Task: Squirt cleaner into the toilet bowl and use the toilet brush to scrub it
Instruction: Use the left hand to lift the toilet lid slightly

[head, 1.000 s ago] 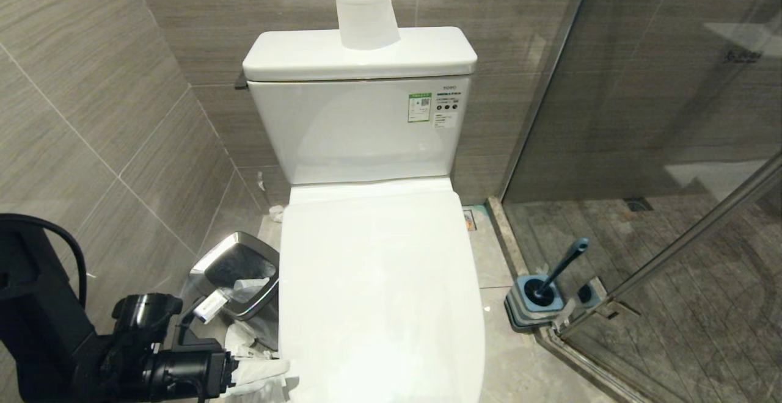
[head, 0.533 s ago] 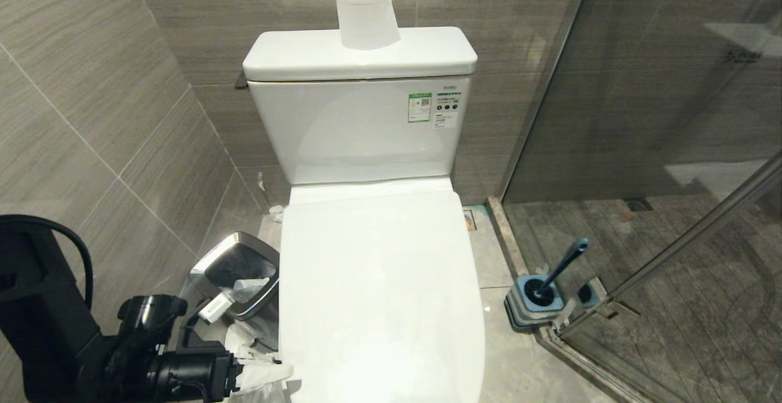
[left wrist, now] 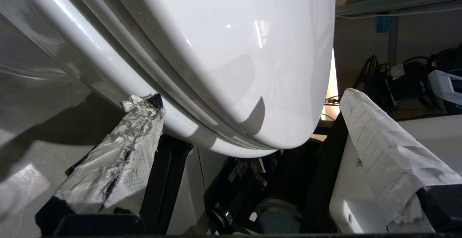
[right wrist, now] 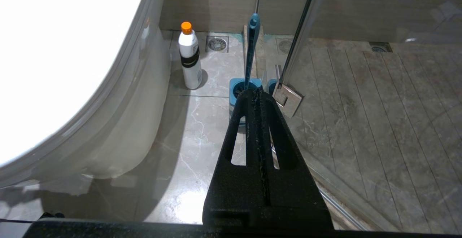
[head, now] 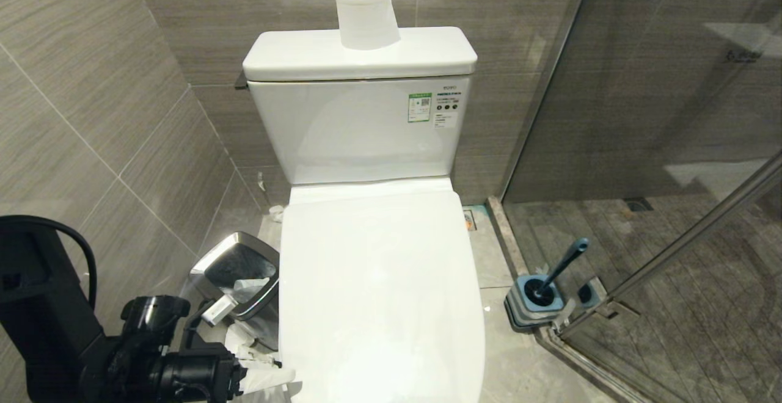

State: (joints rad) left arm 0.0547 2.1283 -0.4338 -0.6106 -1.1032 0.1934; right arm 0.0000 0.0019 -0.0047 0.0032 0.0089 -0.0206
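The toilet bowl (head: 379, 293) fills the middle of the head view, its white lid down over it. My left gripper (head: 269, 360) is low at the bowl's front left, open, with paper-wrapped fingers (left wrist: 119, 155). The lid's front edge (left wrist: 252, 86) lies between the left gripper's (left wrist: 249, 97) fingers without touching either. The toilet brush (head: 544, 290) stands in its blue-and-grey holder on the floor to the right. The cleaner (right wrist: 190, 56), a white bottle with an orange cap, stands upright on the floor beside the bowl's side (right wrist: 137, 97), near the toilet brush (right wrist: 251, 50). My right gripper (right wrist: 254, 93) hangs shut and empty, short of the holder.
A steel-rimmed bin (head: 238, 275) with paper in it sits against the toilet's left, close to my left arm. A paper roll (head: 365, 12) stands on the tank. The glass shower door (head: 641, 146) and its hinge (right wrist: 287, 99) bound the right. A tiled wall (head: 91, 116) closes the left.
My left gripper has crept slightly toward the toilet's front edge. Nothing else has moved.
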